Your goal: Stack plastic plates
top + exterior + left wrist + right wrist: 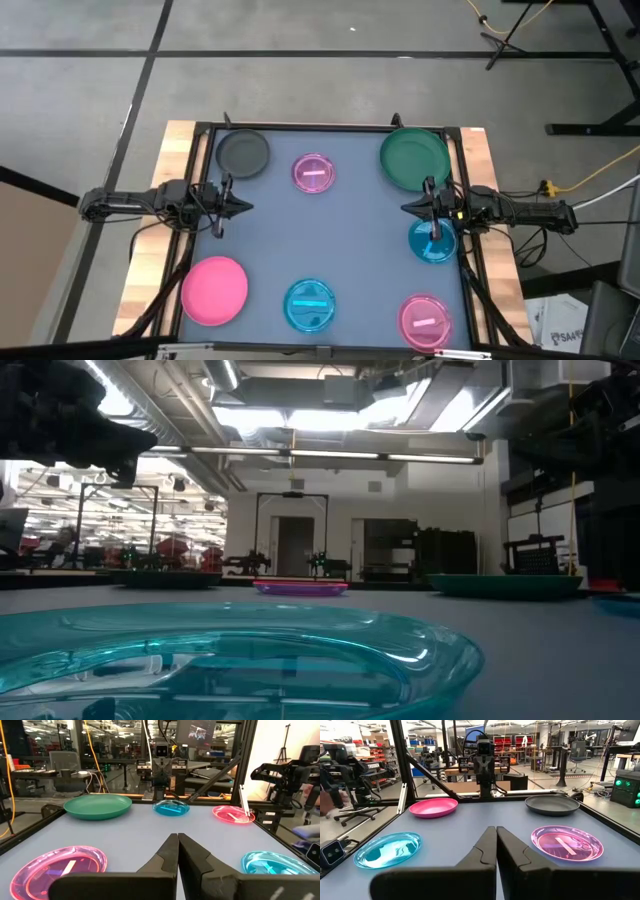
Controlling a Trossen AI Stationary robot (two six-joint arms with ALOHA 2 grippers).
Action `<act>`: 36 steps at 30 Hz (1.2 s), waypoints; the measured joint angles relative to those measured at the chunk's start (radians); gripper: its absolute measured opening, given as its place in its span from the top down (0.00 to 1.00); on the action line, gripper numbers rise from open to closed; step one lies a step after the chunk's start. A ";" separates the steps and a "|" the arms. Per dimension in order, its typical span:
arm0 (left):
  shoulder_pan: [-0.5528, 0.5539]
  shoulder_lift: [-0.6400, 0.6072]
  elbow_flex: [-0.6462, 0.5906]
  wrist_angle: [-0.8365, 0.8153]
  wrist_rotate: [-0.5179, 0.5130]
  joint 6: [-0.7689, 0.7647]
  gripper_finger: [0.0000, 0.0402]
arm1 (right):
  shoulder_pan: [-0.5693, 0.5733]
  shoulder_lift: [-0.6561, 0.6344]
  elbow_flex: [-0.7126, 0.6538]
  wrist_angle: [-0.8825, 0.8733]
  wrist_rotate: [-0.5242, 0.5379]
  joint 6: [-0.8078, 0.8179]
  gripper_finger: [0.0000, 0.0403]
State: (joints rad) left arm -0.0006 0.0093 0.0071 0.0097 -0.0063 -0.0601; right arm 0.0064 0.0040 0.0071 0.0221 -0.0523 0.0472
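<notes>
Several plates lie apart, flat on the grey table. In the high view a dark grey plate (243, 153), a translucent magenta plate (313, 172) and a large green plate (414, 157) sit along the far side. An opaque pink plate (214, 290), a blue plate (309, 305) and a second magenta plate (425, 320) sit along the near side. Another blue plate (433, 240) lies under the right arm. My left gripper (245, 208) is shut above the table's left middle. My right gripper (407, 208) is shut at the right middle, facing it.
A dark metal frame (300, 127) runs round the table, with wooden edges (170, 160) outside it. The table's middle (325, 230) between the two grippers holds no plate. In the low view the near blue plate (230, 660) fills the foreground.
</notes>
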 joint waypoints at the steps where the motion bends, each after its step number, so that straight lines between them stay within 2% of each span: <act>1: 0.000 0.000 0.000 0.000 0.000 0.000 1.00 | 0.000 0.000 0.000 0.000 0.000 0.000 1.00; 6: 0.000 0.000 -0.001 0.030 -0.011 0.002 1.00 | 0.000 0.000 0.000 0.006 -0.001 0.000 1.00; 13: 0.000 0.000 -0.001 0.242 -0.059 0.036 1.00 | 0.000 0.000 0.000 0.043 0.002 0.000 1.00; 17: 0.000 0.000 -0.001 0.356 -0.110 0.052 1.00 | 0.000 0.000 0.000 0.140 0.095 0.000 1.00; 21: 0.000 0.006 -0.001 0.371 -0.241 0.047 1.00 | 0.000 0.000 0.000 0.163 0.219 0.000 1.00; 24: 0.002 0.038 -0.001 0.394 -0.270 0.050 1.00 | 0.000 0.008 0.000 0.159 0.309 0.000 1.00; 30: 0.038 0.192 0.047 0.475 -0.270 0.061 1.00 | 0.000 0.098 0.001 0.160 0.406 0.000 1.00; 36: 0.093 0.466 0.166 0.509 -0.264 0.062 1.00 | 0.000 0.197 0.036 0.151 0.481 -0.001 1.00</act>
State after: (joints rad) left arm 0.0927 0.4756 0.1733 0.5188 -0.2703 0.0024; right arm 0.0063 0.2013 0.0430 0.1729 0.4289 0.0464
